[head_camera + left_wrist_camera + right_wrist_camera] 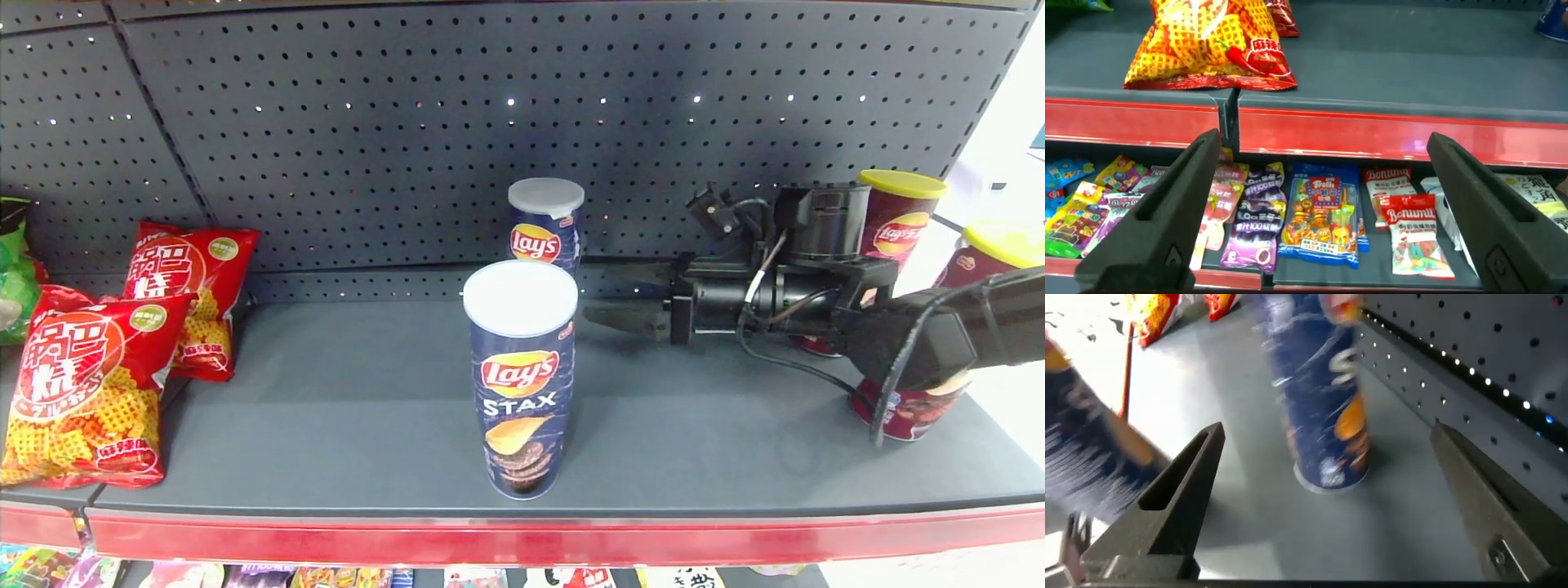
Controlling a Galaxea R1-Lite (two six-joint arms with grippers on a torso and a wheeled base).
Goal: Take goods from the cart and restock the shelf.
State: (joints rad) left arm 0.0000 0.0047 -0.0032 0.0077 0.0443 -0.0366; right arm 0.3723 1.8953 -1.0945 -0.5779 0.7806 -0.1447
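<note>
Standing near the front of the grey metal shelf [694, 441] is a tall blue chip can with a white lid [522, 392]. A second blue can [545, 224] stands behind it, with the right claw [594, 292] spread wide just beside it. The left claw [1327, 204] gapes too.

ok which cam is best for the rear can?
Right wrist view: the rear can, body and base, on the shelf, framed by the open right tool. Head view gives its lid and top; the front can hides the rest. Left wrist view faces the candy below.
</note>
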